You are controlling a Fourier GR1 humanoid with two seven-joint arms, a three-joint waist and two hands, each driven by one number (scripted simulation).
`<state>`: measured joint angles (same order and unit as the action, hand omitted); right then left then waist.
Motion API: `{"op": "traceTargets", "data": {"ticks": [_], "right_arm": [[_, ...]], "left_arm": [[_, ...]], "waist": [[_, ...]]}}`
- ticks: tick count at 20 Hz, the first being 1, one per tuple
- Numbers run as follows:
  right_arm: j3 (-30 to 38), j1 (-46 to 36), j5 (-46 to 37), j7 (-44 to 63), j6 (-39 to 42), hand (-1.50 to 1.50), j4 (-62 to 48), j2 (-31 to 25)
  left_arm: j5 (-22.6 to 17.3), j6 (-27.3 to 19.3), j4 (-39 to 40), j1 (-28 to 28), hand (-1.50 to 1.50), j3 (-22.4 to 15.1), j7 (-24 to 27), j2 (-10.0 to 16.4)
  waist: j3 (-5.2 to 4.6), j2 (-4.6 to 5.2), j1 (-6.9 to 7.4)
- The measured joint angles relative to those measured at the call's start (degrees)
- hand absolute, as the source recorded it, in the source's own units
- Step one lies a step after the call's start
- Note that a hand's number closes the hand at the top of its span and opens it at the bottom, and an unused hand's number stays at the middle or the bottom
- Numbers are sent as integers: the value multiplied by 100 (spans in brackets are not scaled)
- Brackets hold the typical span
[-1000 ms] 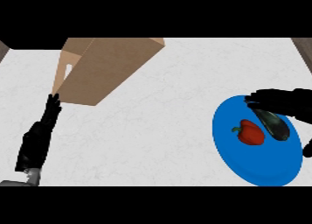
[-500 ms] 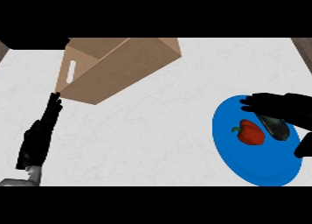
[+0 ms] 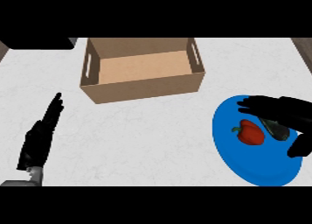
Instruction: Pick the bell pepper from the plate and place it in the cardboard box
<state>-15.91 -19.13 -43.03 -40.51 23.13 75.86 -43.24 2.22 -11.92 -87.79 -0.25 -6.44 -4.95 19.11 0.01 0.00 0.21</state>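
A red bell pepper [image 3: 251, 132] with a green stem lies on the blue plate [image 3: 248, 164] at the right. My right hand [image 3: 284, 111] hovers over the plate's right part, fingers spread toward the left above the pepper and the thumb hanging down at the plate's right edge; nothing is held. A dark green vegetable [image 3: 274, 128] lies partly hidden under that hand, right of the pepper. The open cardboard box [image 3: 143, 70] stands at the back centre, its inside bare. My left hand [image 3: 40, 138] rests open at the lower left, fingers pointing up.
White counter top [image 3: 139, 140] spreads between box, plate and left hand. A dark object [image 3: 39, 42] sits at the back left corner. Brown wood strips [image 3: 308, 48] show at the far left and right edges.
The box, earlier tilted at my left hand's fingertips, now stands upright on the counter, and the plate and pepper sit where they were. My right hand stays over the plate, slightly lower beside the pepper.
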Motion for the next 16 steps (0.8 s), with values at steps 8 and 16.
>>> {"op": "traceTargets", "data": {"ticks": [8,16], "right_arm": [[150,170,-285,54,104,-150,178,300],[163,57,-739,-45,-28,-150,-170,646]], "left_arm": [[124,235,-38,31,0,237,-27,-108],[393,265,-120,92,0,317,-52,-334]], "waist": [[-2,-2,-6],[-1,0,3]]}}
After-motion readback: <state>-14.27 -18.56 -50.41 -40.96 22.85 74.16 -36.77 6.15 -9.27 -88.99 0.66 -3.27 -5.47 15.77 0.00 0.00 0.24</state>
